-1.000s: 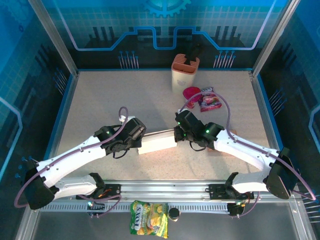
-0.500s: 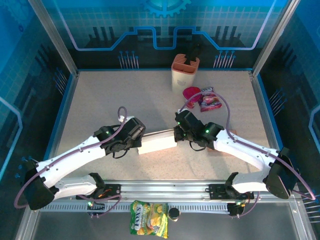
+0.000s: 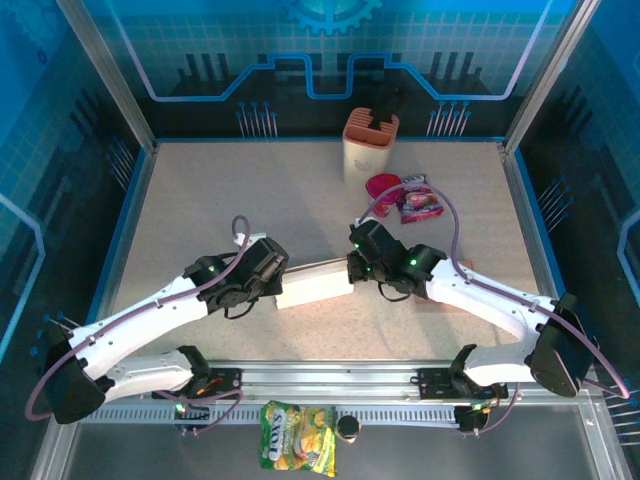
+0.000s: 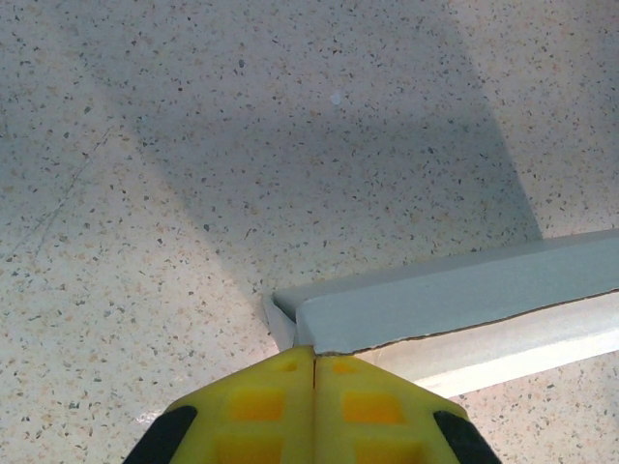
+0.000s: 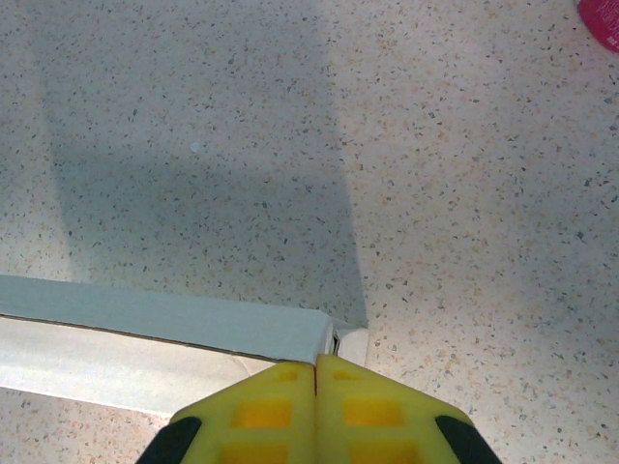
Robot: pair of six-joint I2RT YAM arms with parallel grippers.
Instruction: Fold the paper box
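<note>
While the paper box (image 3: 315, 285) is lying on the table (image 3: 200, 200) between them, the left gripper (image 4: 314, 350) and the right gripper (image 5: 316, 360) are each touching one end, jaws closed tight, probably to steady it.

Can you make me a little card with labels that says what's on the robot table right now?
Box: white paper box, lying between the two grippers
Left gripper: shut, tips at one end of the box
Right gripper: shut, tips at the other end
Far side: tan holder and pink packet
Table: speckled beige
</note>
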